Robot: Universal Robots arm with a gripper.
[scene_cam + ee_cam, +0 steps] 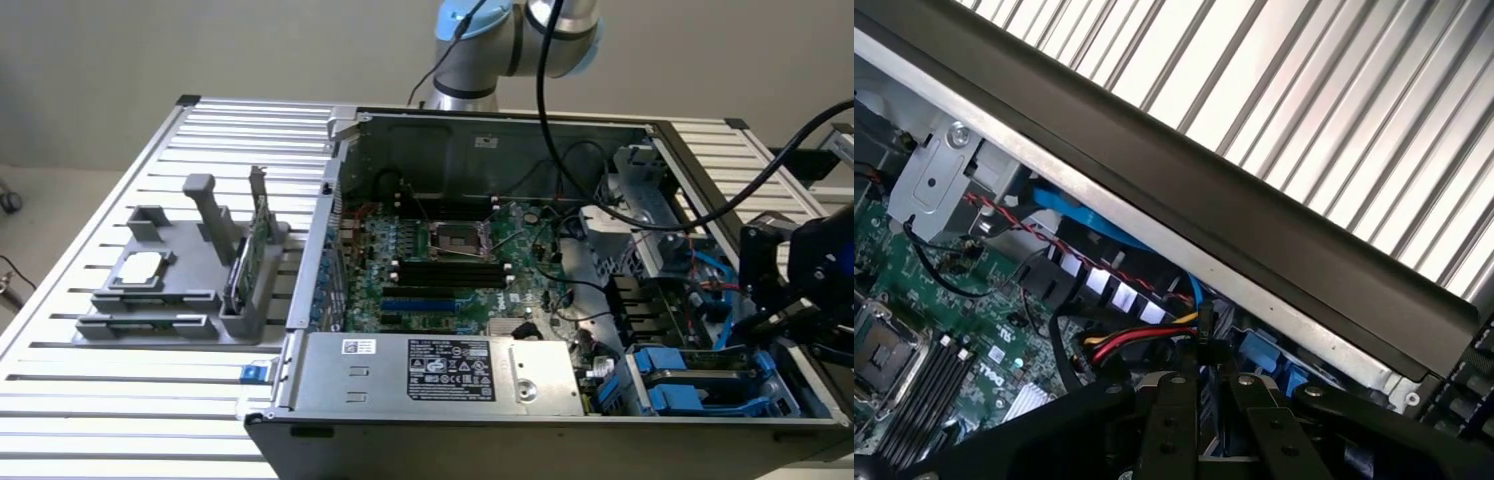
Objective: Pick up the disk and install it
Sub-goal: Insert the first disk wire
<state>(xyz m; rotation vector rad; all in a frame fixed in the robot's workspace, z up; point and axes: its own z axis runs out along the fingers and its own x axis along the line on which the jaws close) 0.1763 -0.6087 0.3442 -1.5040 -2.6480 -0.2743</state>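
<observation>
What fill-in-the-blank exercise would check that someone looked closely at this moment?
1. The thin upright circuit card in the grey holder is ___ in colour.
2. The small square processor chip lies in the same holder, on the exterior view's ___ of the computer case.
3. The plastic carrier frames in the case's drive bay are ___.
4. The tool hangs above the case, whose side is ___, so the motherboard shows.

Missing words: green; left; blue; open.

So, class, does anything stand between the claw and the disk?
Nothing clearly does. The claw hangs over the open computer case, right by the blue-framed disk; a red-and-yellow cable bundle lies close beside it.
</observation>
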